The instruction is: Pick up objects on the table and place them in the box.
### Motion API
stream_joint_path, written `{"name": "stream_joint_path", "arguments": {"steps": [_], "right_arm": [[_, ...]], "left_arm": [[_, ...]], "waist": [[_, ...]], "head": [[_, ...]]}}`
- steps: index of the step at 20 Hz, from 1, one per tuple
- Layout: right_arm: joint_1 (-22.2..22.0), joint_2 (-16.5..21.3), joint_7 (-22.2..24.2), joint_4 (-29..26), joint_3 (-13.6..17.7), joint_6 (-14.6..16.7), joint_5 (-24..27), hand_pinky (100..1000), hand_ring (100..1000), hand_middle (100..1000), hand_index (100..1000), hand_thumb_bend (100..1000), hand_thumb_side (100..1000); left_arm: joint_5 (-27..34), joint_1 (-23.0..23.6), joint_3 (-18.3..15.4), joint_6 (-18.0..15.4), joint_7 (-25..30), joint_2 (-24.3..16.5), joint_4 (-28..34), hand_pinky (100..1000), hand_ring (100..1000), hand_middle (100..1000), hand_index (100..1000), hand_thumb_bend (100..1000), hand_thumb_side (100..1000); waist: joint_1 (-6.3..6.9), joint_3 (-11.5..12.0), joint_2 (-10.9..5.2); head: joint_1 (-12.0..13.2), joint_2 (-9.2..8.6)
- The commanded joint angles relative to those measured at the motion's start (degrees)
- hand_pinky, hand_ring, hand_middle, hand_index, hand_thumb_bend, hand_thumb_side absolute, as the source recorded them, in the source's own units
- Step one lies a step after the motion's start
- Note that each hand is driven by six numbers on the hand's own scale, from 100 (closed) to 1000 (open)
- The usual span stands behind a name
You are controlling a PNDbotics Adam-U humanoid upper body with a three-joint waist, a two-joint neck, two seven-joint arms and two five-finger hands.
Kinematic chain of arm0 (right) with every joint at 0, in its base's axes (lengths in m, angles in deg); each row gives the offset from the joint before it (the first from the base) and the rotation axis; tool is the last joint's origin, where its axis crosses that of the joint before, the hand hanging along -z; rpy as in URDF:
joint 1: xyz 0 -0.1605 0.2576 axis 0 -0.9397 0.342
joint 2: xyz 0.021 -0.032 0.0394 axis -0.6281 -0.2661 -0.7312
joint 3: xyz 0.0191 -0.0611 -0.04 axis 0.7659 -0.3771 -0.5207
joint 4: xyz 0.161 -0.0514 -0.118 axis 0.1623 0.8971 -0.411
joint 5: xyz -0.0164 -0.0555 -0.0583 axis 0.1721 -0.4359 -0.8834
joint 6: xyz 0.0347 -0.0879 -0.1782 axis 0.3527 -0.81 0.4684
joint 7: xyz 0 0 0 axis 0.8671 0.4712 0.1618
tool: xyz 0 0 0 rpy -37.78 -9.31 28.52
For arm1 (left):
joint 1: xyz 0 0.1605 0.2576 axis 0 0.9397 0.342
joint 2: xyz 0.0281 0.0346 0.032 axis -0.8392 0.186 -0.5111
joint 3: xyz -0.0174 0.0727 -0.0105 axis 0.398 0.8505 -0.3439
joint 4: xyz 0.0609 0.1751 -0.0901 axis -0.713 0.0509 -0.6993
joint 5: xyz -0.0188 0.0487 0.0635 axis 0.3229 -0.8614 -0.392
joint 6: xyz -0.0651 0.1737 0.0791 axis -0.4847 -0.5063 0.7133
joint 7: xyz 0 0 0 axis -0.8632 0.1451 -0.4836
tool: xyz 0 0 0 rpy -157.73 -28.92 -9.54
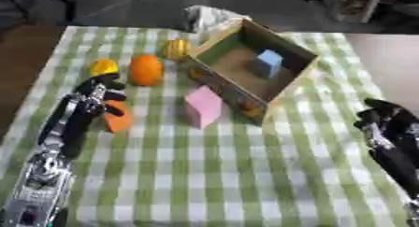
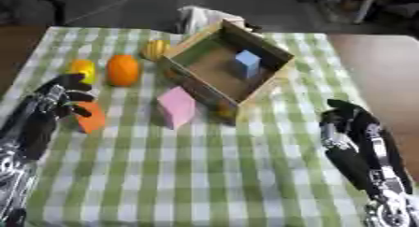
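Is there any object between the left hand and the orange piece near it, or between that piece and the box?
Nothing stands between the left hand and the orange piece; its fingers are still above it. On the straight way to the box, the pink block stands upright just before the near wall, so the piece must pass over or around it.

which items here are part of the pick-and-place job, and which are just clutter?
Job items:
box
blue block, already inside the box
pink block
orange piece by the left hand
orange fruit
yellow fruit
small yellow-orange fruit

Just lying about:
white crumpled thing behind the box
checked tablecloth
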Motion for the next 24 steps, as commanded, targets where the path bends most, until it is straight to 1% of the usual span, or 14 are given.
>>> {"name": "stream_joint_path", "arguments": {"steps": [1,6,8,10,12,13,16,18,19,20,21,22,23,24], "right_arm": [[0.57,0.46,0.07,-0.67,0.27,0.05,0.25,679,620,610,790,100,500],[0.58,0.46,0.09,-0.65,0.27,0.05,0.24,679,620,610,789,100,502],[0.55,0.47,0.12,-0.63,0.26,0.05,0.24,679,621,610,788,100,502],[0.54,0.51,0.21,-0.6,0.24,0.06,0.2,679,621,611,787,100,503],[0.49,0.66,0.33,-0.58,0.24,0.06,0.16,680,621,611,788,100,504],[0.47,0.78,0.37,-0.55,0.25,0.05,0.12,680,621,611,788,100,504],[0.37,1.21,0.4,-0.47,0.3,0.02,-0.02,680,621,611,788,100,505],[0.34,1.48,0.41,-0.44,0.31,0.03,-0.11,680,621,611,789,100,505],[0.32,1.61,0.41,-0.43,0.32,0.04,-0.15,680,621,611,789,100,505],[0.29,1.75,0.4,-0.41,0.33,0.04,-0.19,680,621,611,789,100,505],[0.25,1.84,0.39,-0.4,0.34,0.04,-0.22,680,621,611,789,100,506],[0.17,1.97,0.4,-0.36,0.34,0.03,-0.26,680,621,611,789,100,507],[0.09,2.07,0.39,-0.33,0.35,0.03,-0.3,680,621,611,789,100,507],[0.02,2.16,0.39,-0.3,0.36,0.04,-0.34,680,621,611,789,100,508]], "left_arm": [[-0.12,-0.66,-0.15,-0.12,0.2,-0.32,1.16,557,681,676,834,100,842],[-0.23,-0.83,-0.29,-0.27,0.18,-0.66,1.22,557,682,676,834,100,836],[-0.51,-1.06,-0.45,-0.47,0.23,-1.28,1.3,559,685,680,835,100,820],[-0.9,-1.53,-0.7,-0.88,0.43,-2.7,1.37,560,688,683,836,100,804],[-1.86,-2.31,-0.81,-1.59,1.21,-4.63,1.46,565,698,695,840,100,769],[-2.55,-2.73,-0.8,-2.05,1.79,-5.88,1.45,572,704,703,843,100,709],[-5.07,-3.89,-0.11,-3.86,4.12,-10.08,0.81,598,720,722,857,100,632],[-6.98,-4.8,1.2,-5.24,6.01,-13.21,-0.63,624,734,738,871,100,551],[-7.93,-5.36,2.02,-5.93,6.95,-14.75,-1.54,647,743,750,883,100,467],[-8.87,-6.1,3.03,-6.64,7.88,-16.27,-2.6,656,745,753,885,100,432],[-9.8,-6.8,3.7,-7.36,8.81,-17.78,-3.56,673,748,759,889,100,349],[-10.68,-7.77,4.6,-7.97,9.69,-19.22,-4.67,680,749,761,891,100,311],[-11.55,-8.88,5.47,-8.45,10.57,-20.64,-5.89,696,750,765,894,100,228],[-12.45,-10.15,6.39,-8.77,11.46,-22.09,-7.25,700,750,765,894,112,207]], "waist": [[0.03,-0.01,-0.59],[0.02,-0.02,-0.62],[0.04,-0.04,-0.63],[0.07,-0.08,-0.66],[0.23,-0.11,-0.72],[0.38,-0.12,-0.77],[0.96,-0.23,-0.9],[1.32,-0.35,-1.0],[1.5,-0.41,-1.05],[1.68,-0.44,-1.11],[1.79,-0.46,-1.16],[1.97,-0.45,-1.24],[2.11,-0.43,-1.33],[2.24,-0.42,-1.41]], "head": [[0.07,0.26],[0.1,0.26],[0.14,0.26],[0.14,0.26],[0.03,0.26],[0.01,0.26],[-0.22,0.26],[-0.37,0.26],[-0.43,0.26],[-0.53,0.26],[-0.6,0.26],[-0.67,0.26],[-0.75,0.26],[-0.89,0.26]]}}
